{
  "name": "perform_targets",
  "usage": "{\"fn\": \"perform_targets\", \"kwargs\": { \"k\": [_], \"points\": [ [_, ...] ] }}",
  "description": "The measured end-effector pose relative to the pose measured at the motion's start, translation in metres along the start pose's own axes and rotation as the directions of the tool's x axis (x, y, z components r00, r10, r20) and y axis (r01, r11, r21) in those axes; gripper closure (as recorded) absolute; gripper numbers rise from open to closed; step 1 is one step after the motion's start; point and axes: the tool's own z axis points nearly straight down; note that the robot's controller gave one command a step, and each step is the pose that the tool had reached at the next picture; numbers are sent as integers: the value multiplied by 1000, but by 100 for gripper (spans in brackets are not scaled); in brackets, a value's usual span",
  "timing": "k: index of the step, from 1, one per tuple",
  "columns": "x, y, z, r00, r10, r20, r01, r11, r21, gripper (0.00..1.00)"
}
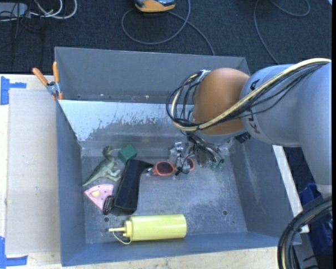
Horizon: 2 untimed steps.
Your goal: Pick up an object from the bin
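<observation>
Small red-orange glasses-shaped plastic piece (164,168): lying near the middle of the grey metal bin (213,199), right end touching or just beside the tool (182,160). Tool's state: cannot tell. Probably the approach step, nothing lifted yet. Next calls for settling squarely over that piece, gripping, then rising straight. Elsewhere, by size: yellow plastic squeeze bottle (155,227) along the near wall, black oblong case (127,186), green toy dinosaur (103,170). No readable writing anywhere.
</observation>
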Motion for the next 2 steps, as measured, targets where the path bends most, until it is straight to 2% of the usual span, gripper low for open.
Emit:
{"fn": "perform_targets", "kwargs": {
  "k": [1,2],
  "points": [
    [4,-2,-57,1000,-3,0,3,1000,0,100],
    [-1,-5,-108,999,33,2,-33,999,0,100]
  ]
}}
